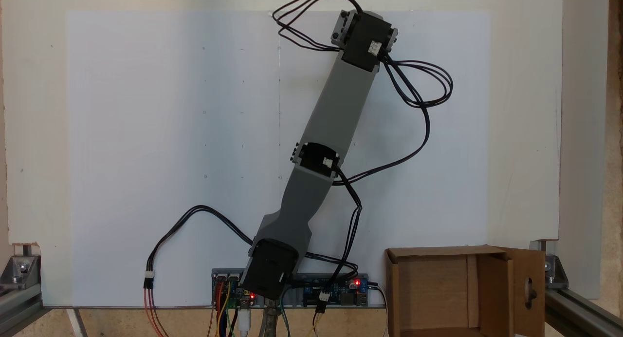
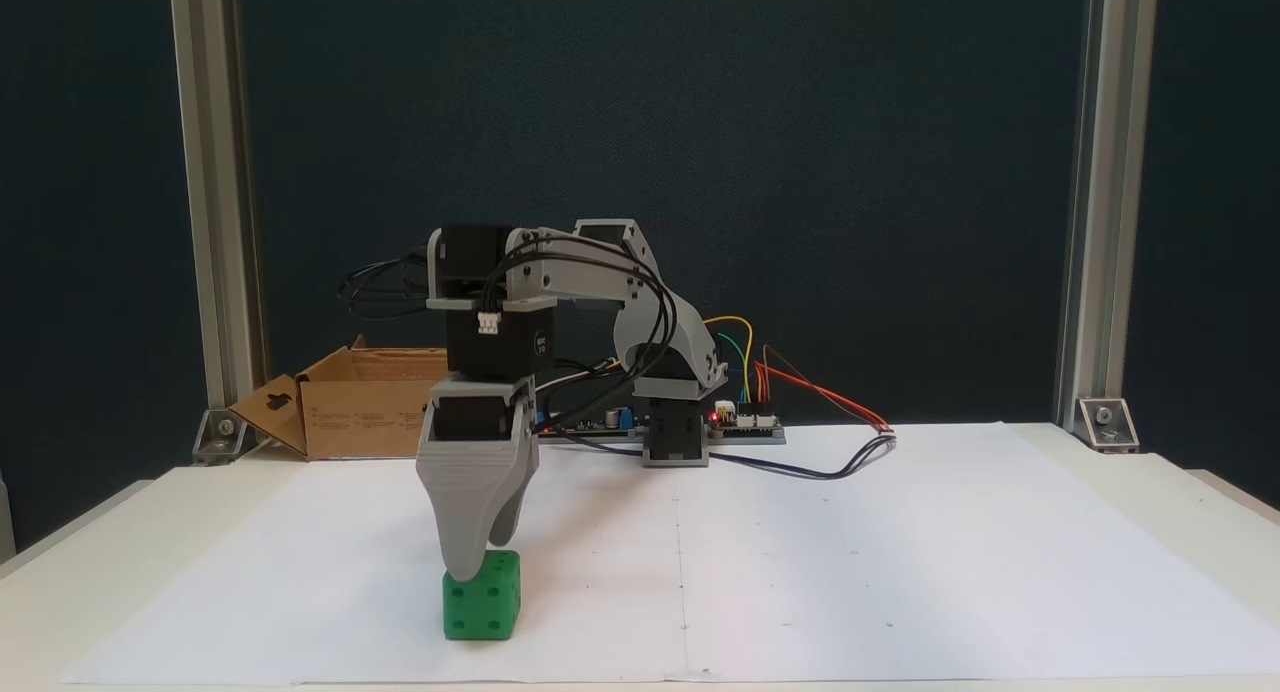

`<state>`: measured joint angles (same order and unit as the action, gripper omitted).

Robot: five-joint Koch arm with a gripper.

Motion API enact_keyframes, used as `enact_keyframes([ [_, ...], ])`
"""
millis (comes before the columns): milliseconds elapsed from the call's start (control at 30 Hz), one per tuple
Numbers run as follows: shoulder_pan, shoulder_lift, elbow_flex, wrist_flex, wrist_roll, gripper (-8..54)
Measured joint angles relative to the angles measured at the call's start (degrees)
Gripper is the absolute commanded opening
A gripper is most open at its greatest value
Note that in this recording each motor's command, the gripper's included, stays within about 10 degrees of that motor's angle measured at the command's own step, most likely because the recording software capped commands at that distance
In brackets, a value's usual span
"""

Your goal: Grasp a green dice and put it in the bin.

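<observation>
The green dice (image 2: 482, 598) is seen resting on the white paper (image 2: 800, 552) covering the table (image 2: 1150, 472), touched from above by the fingers (image 2: 470, 562). They are still somewhat apart. The bin (image 2: 350, 402) is set well behind.

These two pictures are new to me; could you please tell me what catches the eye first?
The bright green dice stands out on the white paper near the front of the table, with the grey arm's fingers reaching down onto its top. Behind it, the brown cardboard box sits open at the table's back edge.
</observation>
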<state>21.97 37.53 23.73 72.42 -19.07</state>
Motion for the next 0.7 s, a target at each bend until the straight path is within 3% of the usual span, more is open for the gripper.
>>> enact_keyframes([
  [700,-0.09,-4.31,-2.37,-1.85,1.32,43.2],
])
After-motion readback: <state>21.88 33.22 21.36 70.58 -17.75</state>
